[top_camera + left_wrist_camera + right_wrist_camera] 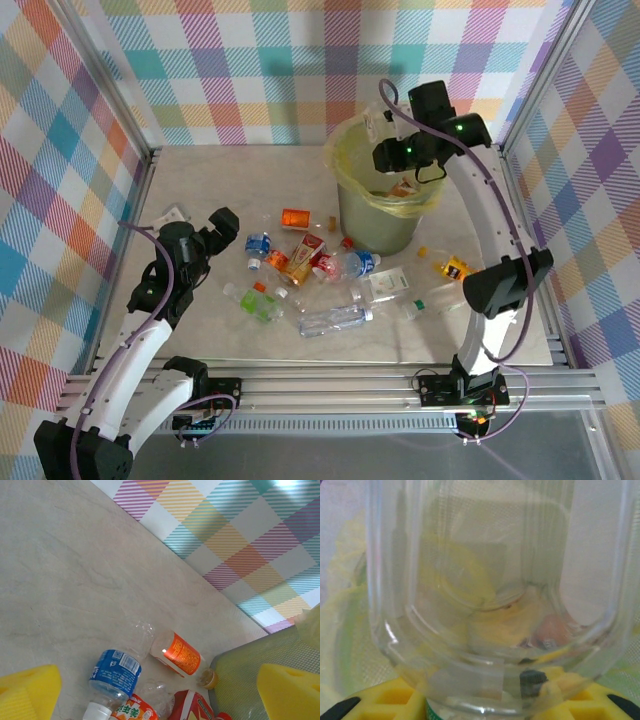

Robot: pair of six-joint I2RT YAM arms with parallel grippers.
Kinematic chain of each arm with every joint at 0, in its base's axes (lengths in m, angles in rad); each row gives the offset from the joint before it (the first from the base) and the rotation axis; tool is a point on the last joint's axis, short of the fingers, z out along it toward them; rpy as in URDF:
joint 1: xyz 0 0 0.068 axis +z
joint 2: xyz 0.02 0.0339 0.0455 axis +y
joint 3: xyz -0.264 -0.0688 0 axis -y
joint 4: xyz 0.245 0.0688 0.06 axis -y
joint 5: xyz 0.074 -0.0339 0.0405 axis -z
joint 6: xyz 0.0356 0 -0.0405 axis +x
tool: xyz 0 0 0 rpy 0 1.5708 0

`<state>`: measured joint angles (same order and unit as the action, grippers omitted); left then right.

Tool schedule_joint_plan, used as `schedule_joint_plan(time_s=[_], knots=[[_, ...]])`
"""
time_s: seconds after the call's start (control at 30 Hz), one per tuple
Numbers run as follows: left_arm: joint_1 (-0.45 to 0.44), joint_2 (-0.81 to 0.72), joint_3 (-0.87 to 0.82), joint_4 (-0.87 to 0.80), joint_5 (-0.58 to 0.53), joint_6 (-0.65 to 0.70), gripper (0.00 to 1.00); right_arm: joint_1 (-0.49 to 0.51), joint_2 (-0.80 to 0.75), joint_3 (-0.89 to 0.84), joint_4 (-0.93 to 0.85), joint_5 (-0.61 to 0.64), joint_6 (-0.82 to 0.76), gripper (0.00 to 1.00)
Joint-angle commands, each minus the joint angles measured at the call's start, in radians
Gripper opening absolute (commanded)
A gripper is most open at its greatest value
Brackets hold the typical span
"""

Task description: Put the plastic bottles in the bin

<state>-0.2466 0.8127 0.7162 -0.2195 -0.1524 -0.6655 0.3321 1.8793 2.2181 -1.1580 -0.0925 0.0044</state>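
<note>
Clear plastic bottle (pixel 495 595) gripped by right tool (pixel 485 702) over the bin (pixel 378 228)

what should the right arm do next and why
Probably open the right gripper and drop the clear bottle: it is held directly above the bin, whose yellow liner shows through the plastic below.

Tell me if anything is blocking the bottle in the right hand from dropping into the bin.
Nothing visible is in the way. The right hand holds a clear bottle over the bin. The bin's mouth is open, with the yellow bag folded over its rim.
</note>
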Motion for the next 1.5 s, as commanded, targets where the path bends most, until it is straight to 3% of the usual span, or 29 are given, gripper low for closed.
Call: schedule_joint_plan(time_s=[0.0,0.77,1.27,1.47], knots=[[-0.01,0.005,-0.009,-0.016,-0.025,-0.005,1.0,-0.009,0.06,0.089,-0.11,-0.046,-0.079,0.0],[-0.01,0.043,-0.012,-0.026,-0.053,-0.034,1.0,-0.01,0.255,0.122,-0.248,0.077,-0.163,0.01],[-0.01,0.063,0.0,-0.05,-0.039,-0.036,1.0,-0.011,0.314,0.116,-0.221,0.115,-0.146,0.22],[-0.01,0.067,0.008,-0.156,-0.026,-0.04,1.0,-0.011,0.302,0.118,-0.202,0.116,-0.138,0.35]])
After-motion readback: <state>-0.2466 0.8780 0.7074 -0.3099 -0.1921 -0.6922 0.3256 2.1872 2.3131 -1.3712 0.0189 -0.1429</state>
